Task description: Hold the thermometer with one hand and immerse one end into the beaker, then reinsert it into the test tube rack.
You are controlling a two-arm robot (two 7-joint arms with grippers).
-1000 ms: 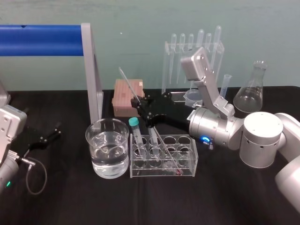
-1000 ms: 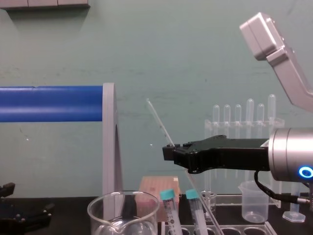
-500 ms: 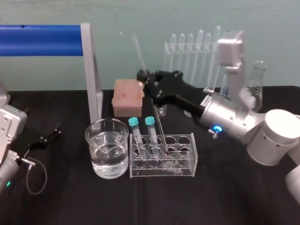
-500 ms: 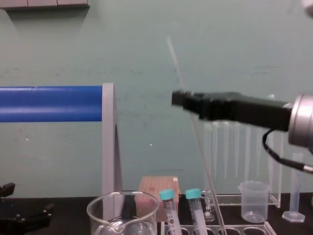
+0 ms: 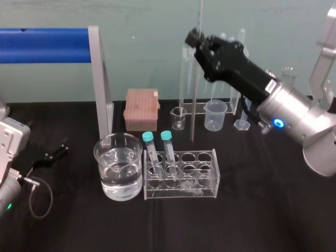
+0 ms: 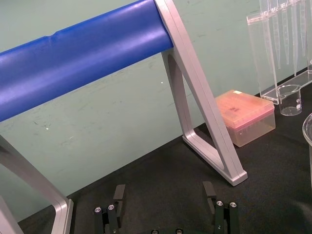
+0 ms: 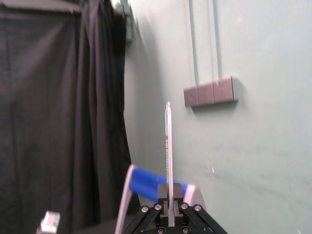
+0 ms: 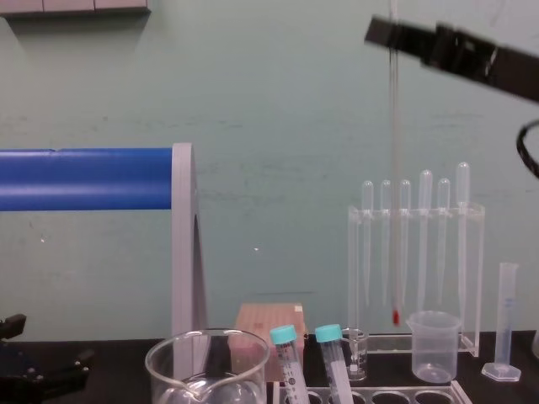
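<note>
Our left gripper point(image 6: 164, 195) lies parked on the table, fingers spread. Right of the beaker point(image 5: 119, 167), the rack point(image 5: 181, 178) has lost the thermometer point(image 5: 195, 89). It was in a hole half a second ago and now hangs upright above, clamped in our raised right gripper point(image 5: 195, 38). The chest view shows its red tip clear of the rack.

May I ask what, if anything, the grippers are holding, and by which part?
The right gripper holds the thermometer by its upper part, some rod sticking out above it. The left gripper is open, empty.
</note>
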